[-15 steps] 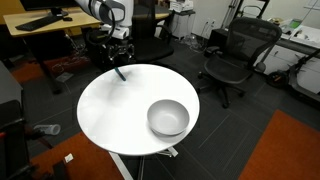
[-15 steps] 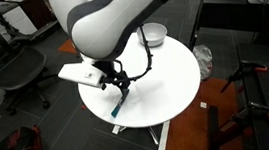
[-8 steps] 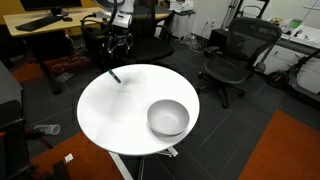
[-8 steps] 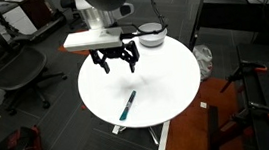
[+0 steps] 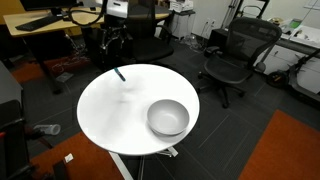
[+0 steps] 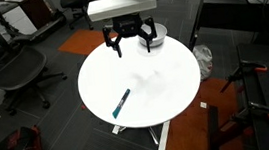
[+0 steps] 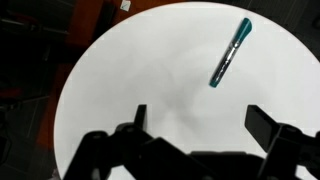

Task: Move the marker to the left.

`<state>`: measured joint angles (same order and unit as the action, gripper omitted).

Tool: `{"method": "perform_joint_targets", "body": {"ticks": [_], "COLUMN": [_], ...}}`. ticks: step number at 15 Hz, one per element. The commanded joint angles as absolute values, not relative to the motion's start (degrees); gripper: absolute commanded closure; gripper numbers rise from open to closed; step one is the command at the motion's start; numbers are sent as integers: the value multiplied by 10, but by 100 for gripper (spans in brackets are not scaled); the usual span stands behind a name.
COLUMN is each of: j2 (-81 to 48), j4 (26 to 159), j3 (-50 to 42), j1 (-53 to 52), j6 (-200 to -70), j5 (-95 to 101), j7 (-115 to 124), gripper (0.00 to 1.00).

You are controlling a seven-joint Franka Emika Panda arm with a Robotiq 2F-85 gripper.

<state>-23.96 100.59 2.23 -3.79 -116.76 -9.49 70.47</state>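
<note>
The black two-fingered pincer (image 6: 134, 47) hangs above the round white table (image 6: 177, 101) with its fingers spread wide apart and nothing between them. The wrist view shows this gap most plainly: the pincer (image 7: 200, 112) frames bare tabletop (image 7: 130, 70).

The thin dark marker with a blue-teal part (image 7: 230, 53) lies flat on the table, beyond the fingertips and off to one side, well clear of both fingers. In an exterior view the marker (image 6: 121, 102) rests near the table's edge, on the side away from the pincer. The round grey bowl (image 5: 168, 118) shows only in the exterior views. In one it (image 6: 157, 32) sits just behind the pincer, partly hidden by it. In the other, the marker (image 5: 120, 74) lies across the table from the bowl, and the pincer is too dim there to read.
</note>
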Motion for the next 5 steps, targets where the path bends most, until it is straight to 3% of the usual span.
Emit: {"method": "perform_joint_targets", "body": {"ticks": [1, 5], "j2": [-229, -228], "j4": [1016, 1021], "j3": [12, 10], "j1": [-45, -45], "j6": [-1166, -1166], "j5": [-105, -106], "j7": [692, 689], "gripper": [0, 0]}}
